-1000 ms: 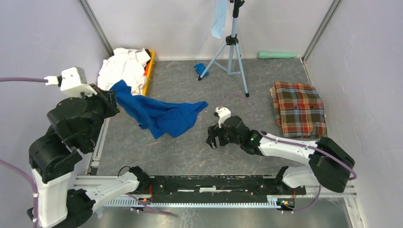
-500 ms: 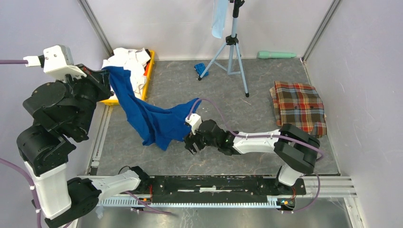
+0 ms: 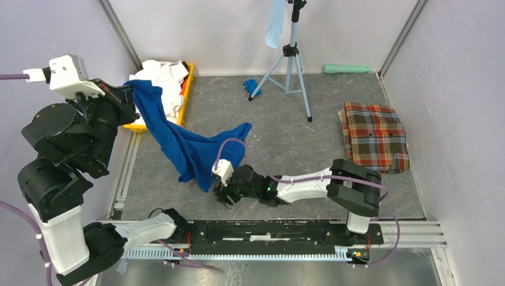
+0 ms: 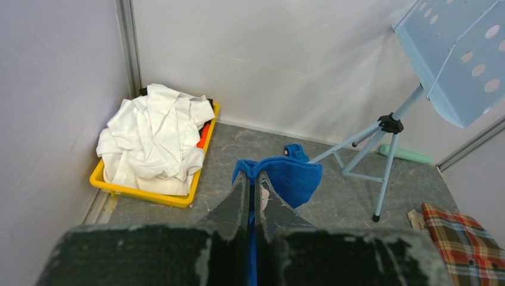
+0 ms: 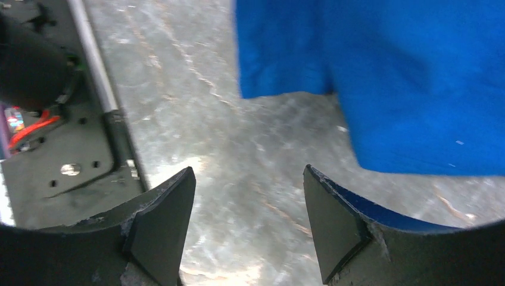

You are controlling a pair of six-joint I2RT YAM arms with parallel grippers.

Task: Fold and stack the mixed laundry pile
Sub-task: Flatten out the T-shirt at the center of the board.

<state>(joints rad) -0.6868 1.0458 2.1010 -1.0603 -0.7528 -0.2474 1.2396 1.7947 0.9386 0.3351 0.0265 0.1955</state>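
My left gripper [image 3: 128, 95] is raised at the far left and shut on a fold of the royal-blue T-shirt [image 3: 192, 150]. The shirt hangs from it and trails down onto the grey floor. In the left wrist view the blue cloth [image 4: 293, 179] bulges out between and past the fingertips of the left gripper [image 4: 255, 180]. My right gripper [image 3: 221, 193] sits low at the shirt's near hem, open and empty, with the blue shirt [image 5: 387, 77] just beyond the right gripper [image 5: 249, 173]. White shirts [image 3: 158, 83] fill a yellow tray [image 3: 136, 126]. A plaid cloth [image 3: 374, 136] lies folded at the right.
A tripod [image 3: 292, 65] stands at the back with a pale-blue panel with round holes mounted on it. A small bright-blue object [image 3: 251, 86] lies by its foot and a green cylinder [image 3: 345, 68] by the back wall. The black base rail [image 3: 268, 229] runs just on the near side of my right gripper.
My left gripper has lifted the blue shirt up and back to the left. My right arm has swung left and nearer, down to the shirt's near hem, and its jaws have narrowed a little.
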